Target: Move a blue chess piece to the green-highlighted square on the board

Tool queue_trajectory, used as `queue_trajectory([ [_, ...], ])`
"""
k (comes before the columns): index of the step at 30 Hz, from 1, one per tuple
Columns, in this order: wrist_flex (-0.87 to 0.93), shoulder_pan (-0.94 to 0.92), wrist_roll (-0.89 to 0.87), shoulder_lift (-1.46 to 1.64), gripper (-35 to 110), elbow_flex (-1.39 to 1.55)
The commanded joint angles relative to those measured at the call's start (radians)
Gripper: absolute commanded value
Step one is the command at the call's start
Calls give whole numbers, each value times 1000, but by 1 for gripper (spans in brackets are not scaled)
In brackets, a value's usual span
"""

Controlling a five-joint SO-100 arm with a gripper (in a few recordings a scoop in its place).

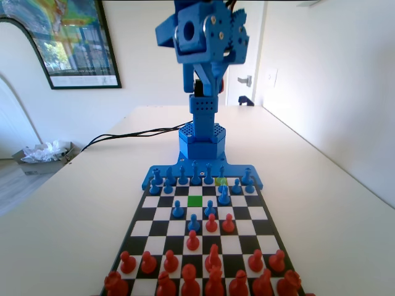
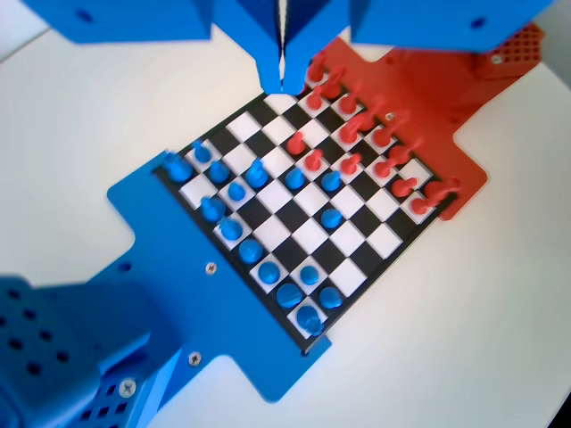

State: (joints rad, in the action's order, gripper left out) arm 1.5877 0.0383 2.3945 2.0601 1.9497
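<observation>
- Blue chess piece (image 1: pixel 223 195): likely candidate stands just right of the green-highlighted square (image 1: pixel 195 200) in the fixed view, same row; which blue piece is meant is my guess, several stand near.
- Paler yellow-green square (image 1: pixel 221 181) lies two rows further back, in line behind that piece, partly hidden by blue pieces.
- Green-highlighted square is bare, nothing on it; task not yet started as things lie.
- Board (image 1: pixel 268 229) lies flat on the white desk (image 1: pixel 321 185); blue pieces at the arm's end, red pieces (image 1: pixel 212 223) at the near end, a few of each advanced to the middle.
- Gripper (image 2: pixel 284 82) hangs high above the board in the wrist view, well apart from any piece.
- Jaws pressed together, only a thin seam between them, nothing pinched.
- Handling, judged: small hard plastic piece, light, stiff, smooth, likely slippery; narrow base so it tips easily if nudged sideways.
- Best hold, judged: slim body just under the rounded top, jaws coming straight down, one on each side.
- Risk: neighbours stand close, a blue piece (image 1: pixel 210 208) just in front and the back rows just behind; wide jaws could knock them.
- Next move calls for spreading the jaws, then coming down over the chosen piece.
- Wrist view is blurred; piece shapes hard to tell there.
</observation>
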Motion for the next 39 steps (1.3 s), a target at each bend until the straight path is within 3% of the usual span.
queue_trajectory([
  [1, -46, -2, 28, 2, 1, 80],
  [8, -215, 43, -20, 26, 1, 288],
  [25, -334, 250, -247, 49, 9, 453],
  [39, -520, 227, -129, -55, 9, 471],
])
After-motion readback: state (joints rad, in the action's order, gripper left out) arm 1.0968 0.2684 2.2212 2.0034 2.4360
